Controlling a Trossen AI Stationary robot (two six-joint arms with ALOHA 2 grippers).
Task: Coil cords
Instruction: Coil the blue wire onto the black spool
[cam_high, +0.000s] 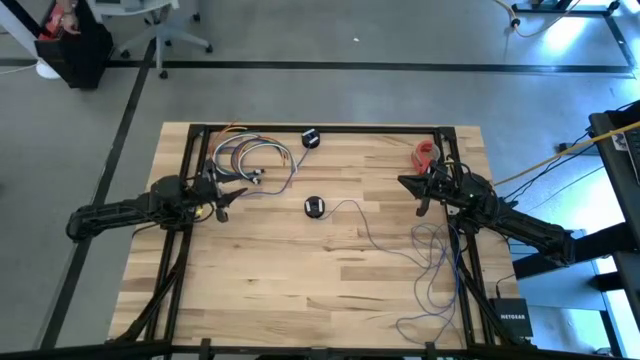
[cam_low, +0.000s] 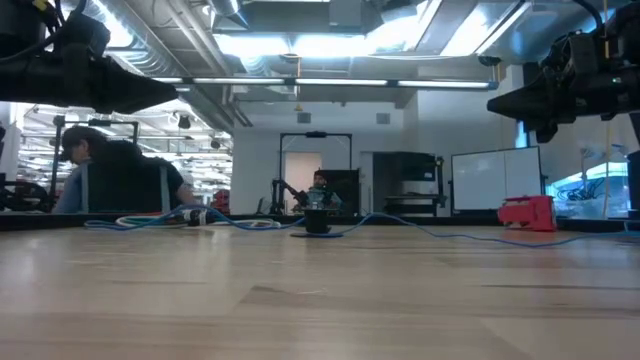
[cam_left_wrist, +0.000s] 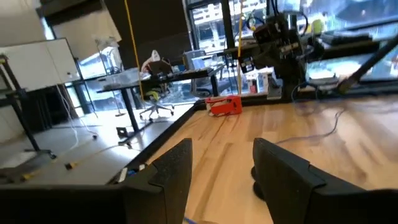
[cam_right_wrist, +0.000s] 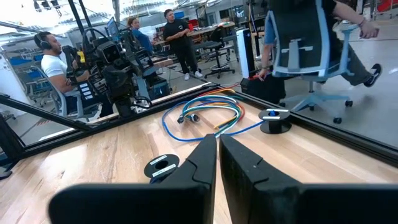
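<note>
A thin bluish-purple cord (cam_high: 375, 232) lies on the wooden table. It runs from a black round puck (cam_high: 315, 207) at mid-table to loose loops (cam_high: 437, 262) by the right edge. A second black puck (cam_high: 311, 138) sits at the far edge, joined to a bundle of coloured cords (cam_high: 250, 156) coiled at the far left. My left gripper (cam_high: 232, 193) is open, near side of that bundle, above the table with nothing between its fingers (cam_left_wrist: 221, 155). My right gripper (cam_high: 408, 183) is shut, above the table at the far right (cam_right_wrist: 219, 140), pointing toward the mid-table puck (cam_right_wrist: 161, 167).
A red tape roll (cam_high: 427, 153) lies at the far right corner, beside my right arm. A black frame (cam_high: 320, 128) runs along the table's edges. A small black box (cam_high: 512, 318) sits off the right near corner. People sit and stand in the room beyond the table.
</note>
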